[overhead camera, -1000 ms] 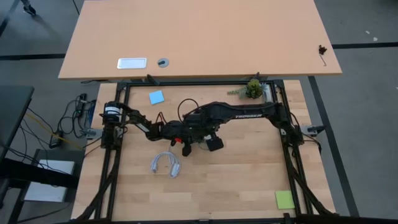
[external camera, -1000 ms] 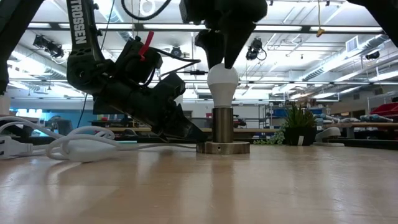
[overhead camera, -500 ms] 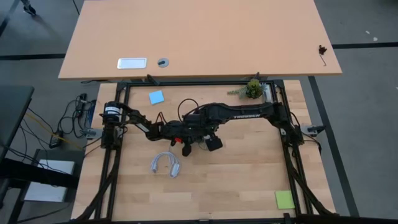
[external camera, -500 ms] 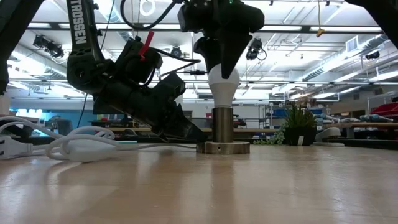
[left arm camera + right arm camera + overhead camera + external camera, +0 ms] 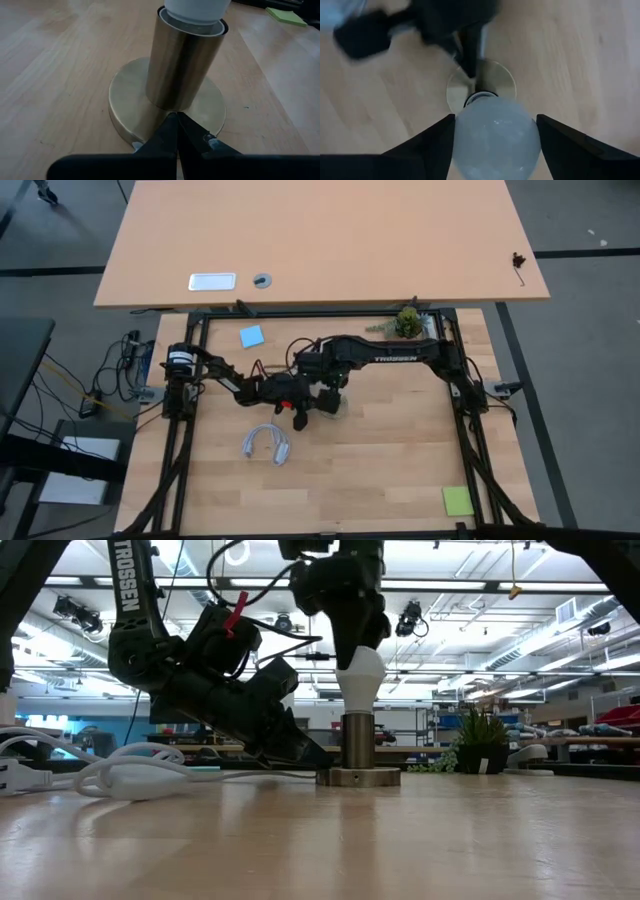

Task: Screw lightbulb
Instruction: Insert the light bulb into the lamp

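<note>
The white lightbulb [image 5: 360, 675] stands upright with its base in a brass socket tube [image 5: 358, 740]. The tube rises from a round brass base disc [image 5: 358, 778] on the wooden table. My right gripper [image 5: 495, 117] hangs straight above it, pointing down, its two fingers at the bulb's sides [image 5: 495, 137]. In the high view this gripper [image 5: 326, 394] hides the bulb. My left gripper [image 5: 176, 120] is shut and slants down from the table's left onto the base disc [image 5: 130, 112], at the foot of the tube [image 5: 185, 65]. My left gripper presses its shut fingertips [image 5: 170, 131] down on the top of the base disc [image 5: 160, 116], right at the foot of the tube, slanting down from the table's left. The disc lies flat on the table. My right gripper takes the bulb's widest part [image 5: 462, 131] between its two fingers [image 5: 437, 145] from above, pointing down. The bulb stays upright in the socket.
A coiled white cord with a plug [image 5: 267, 442] lies near the table's left front. A blue note [image 5: 251, 336] lies at the far left, a green note [image 5: 458, 500] at the near right, and a small plant [image 5: 407, 322] at the far edge. A black frame [image 5: 470, 430] borders the table.
My right gripper has rolled about its downward axis over the bulb and shifted slightly toward the table's far edge. The bulb, the socket and my left gripper have kept still.
</note>
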Controlling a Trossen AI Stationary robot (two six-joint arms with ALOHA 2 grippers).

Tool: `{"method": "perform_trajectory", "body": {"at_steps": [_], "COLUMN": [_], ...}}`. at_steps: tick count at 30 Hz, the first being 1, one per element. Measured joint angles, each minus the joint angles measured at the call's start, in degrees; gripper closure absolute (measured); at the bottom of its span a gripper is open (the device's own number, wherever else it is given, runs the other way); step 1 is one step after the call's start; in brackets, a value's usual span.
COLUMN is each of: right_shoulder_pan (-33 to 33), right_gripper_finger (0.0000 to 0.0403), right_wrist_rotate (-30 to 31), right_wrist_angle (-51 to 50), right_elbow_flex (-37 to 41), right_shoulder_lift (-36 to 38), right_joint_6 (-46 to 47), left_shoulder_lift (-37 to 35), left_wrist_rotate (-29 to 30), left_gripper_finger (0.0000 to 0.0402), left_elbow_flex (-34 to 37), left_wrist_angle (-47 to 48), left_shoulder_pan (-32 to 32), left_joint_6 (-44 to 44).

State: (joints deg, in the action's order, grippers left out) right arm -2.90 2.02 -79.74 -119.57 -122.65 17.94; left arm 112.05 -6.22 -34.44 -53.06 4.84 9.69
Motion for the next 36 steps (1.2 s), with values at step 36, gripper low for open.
{"method": "perform_trajectory", "body": {"at_steps": [36], "right_shoulder_pan": [1.2], "right_gripper_finger": [0.0056], "right_wrist_rotate": [-0.8], "right_wrist_angle": [-2.8], "right_elbow_flex": [-0.2], "right_shoulder_lift": [0.1], "right_joint_6": [-37.2], "left_shoulder_lift": [0.0], "left_wrist_rotate": [-0.3], "left_gripper_finger": [0.0394], "left_elbow_flex": [0.0], "left_wrist_angle": [0.0], "left_shoulder_pan": [0.0], "left_joint_6": [0.0]}}
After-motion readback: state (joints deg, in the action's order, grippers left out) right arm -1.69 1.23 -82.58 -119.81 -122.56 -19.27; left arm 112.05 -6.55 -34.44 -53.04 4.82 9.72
